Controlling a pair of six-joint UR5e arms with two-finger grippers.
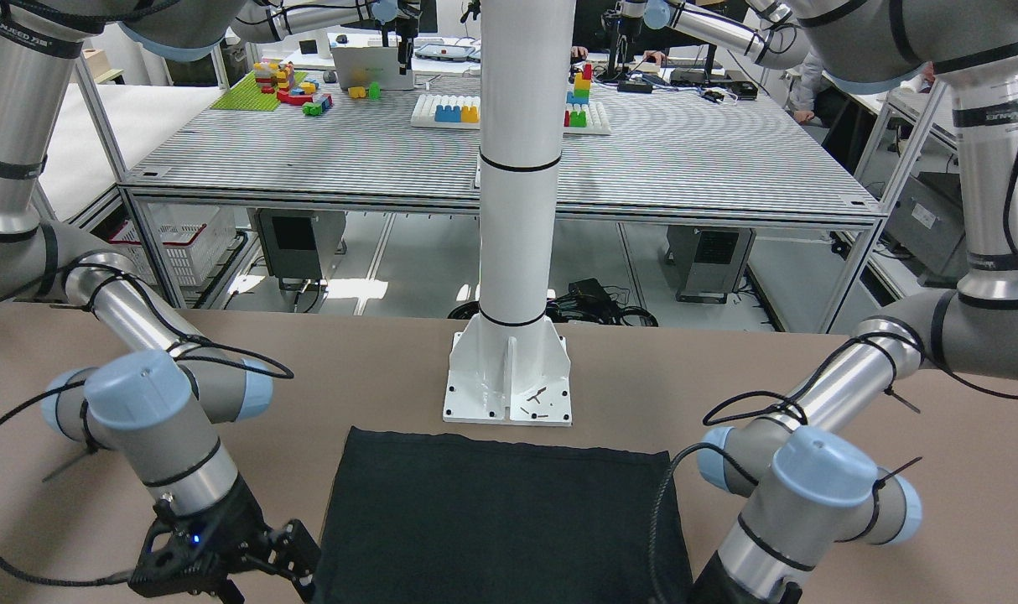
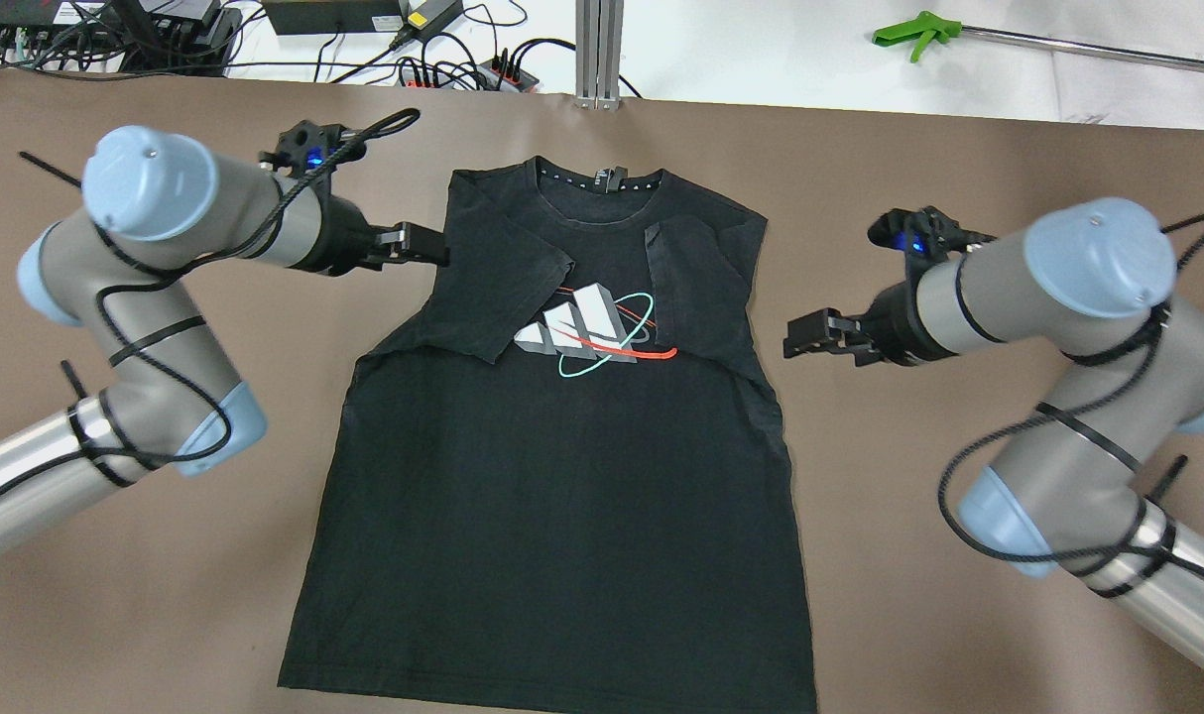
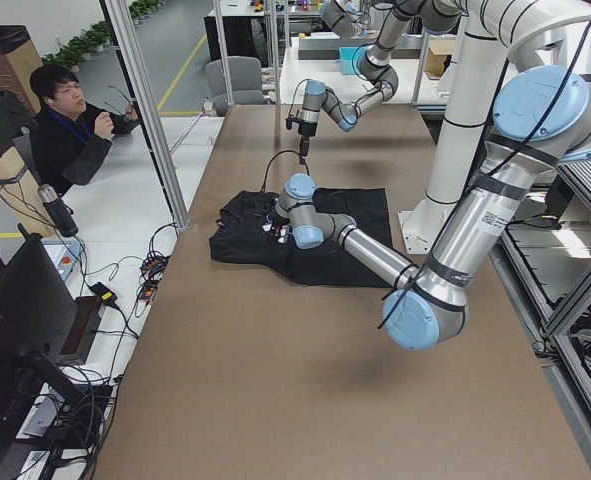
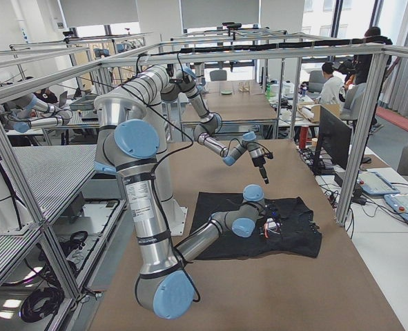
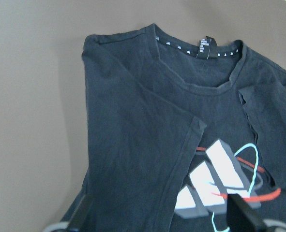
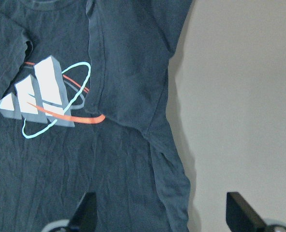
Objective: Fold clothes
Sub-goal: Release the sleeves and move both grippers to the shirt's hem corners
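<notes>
A black T-shirt [image 2: 562,496] with a white, red and teal logo [image 2: 592,332] lies flat on the brown table, face up. Both sleeves are folded inward over the chest. My left gripper [image 2: 433,246] is open and empty, at the shirt's left shoulder edge. Its wrist view shows the collar and folded sleeve [image 5: 147,145] between the spread fingers [image 5: 244,215]. My right gripper [image 2: 805,337] is open and empty, a little off the shirt's right edge. Its wrist view shows the other folded sleeve [image 6: 128,72]. In the front-facing view the right gripper [image 1: 295,558] is beside the shirt's upper part.
The white column base [image 1: 509,377] stands just behind the shirt's hem. Cables and power strips [image 2: 443,69] lie past the table's far edge, with a green tool [image 2: 914,30] on the white surface there. A seated person [image 3: 70,120] is beyond the far side.
</notes>
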